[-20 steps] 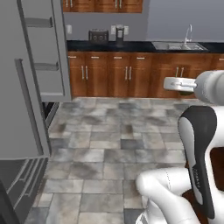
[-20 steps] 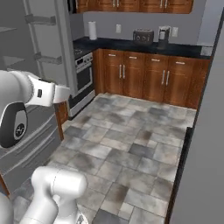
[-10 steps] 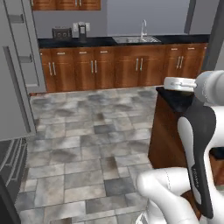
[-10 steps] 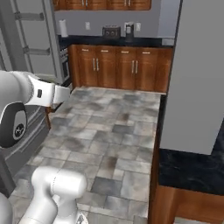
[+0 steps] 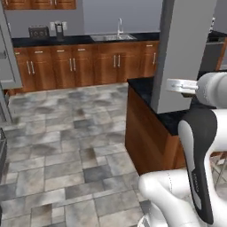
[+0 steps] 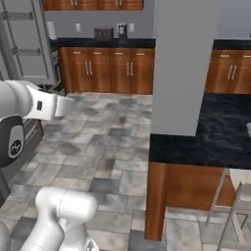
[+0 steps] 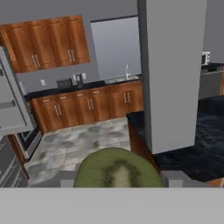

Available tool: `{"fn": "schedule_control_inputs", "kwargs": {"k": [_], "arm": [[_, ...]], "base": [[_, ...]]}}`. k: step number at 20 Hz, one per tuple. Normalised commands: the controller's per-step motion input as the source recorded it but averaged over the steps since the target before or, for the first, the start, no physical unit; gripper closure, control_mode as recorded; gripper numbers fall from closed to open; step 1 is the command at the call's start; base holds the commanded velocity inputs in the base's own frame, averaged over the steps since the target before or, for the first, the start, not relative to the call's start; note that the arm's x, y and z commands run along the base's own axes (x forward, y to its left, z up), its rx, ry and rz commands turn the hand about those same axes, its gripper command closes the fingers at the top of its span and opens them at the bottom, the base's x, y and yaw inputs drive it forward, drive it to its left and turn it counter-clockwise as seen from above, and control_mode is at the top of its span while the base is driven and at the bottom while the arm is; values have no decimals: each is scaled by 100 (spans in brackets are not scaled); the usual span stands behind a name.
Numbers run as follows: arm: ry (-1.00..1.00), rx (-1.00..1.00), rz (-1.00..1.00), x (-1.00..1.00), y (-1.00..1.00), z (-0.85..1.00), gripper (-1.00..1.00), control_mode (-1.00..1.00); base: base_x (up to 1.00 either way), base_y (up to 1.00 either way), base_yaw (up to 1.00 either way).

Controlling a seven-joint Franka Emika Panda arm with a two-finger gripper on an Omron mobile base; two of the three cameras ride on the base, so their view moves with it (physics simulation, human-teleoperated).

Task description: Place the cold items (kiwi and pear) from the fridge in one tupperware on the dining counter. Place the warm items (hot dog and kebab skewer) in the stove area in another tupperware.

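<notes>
Ahead, black dining counter [image 6: 215,137], grey pillar [image 6: 181,68]

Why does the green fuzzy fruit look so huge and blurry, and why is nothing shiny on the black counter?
Hand view: the kiwi sits right by the camera, so it looms large and soft-edged. Right base view: the dark counter shows flat, even light, with faint marbling and no glare. Left base view: the floor tiles look slightly blurred, without sharp shadows.

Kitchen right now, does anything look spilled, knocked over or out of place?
Nothing looks spilled or broken. The tiled floor shows no mess and the dark counter looks tidy. The kiwi sits between the gripper fingers, as expected. A grey door at the left stands ajar.
</notes>
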Motion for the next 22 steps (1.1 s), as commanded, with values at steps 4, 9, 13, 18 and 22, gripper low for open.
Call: {"fn": "schedule_control_inputs", "kwargs": {"k": [4,9,13,18,22], "arm": [[0,0,0,0,0,0,100,100],[0,0,0,0,0,0,100,100],[0,0,0,0,0,0,100,100],[0,0,0,0,0,0,100,100],[0,0,0,0,0,0,100,100]], "base": [[0,-100,-8],[0,-100,-7],[0,-100,-6],[0,-100,-5],[0,-100,-6]]}}
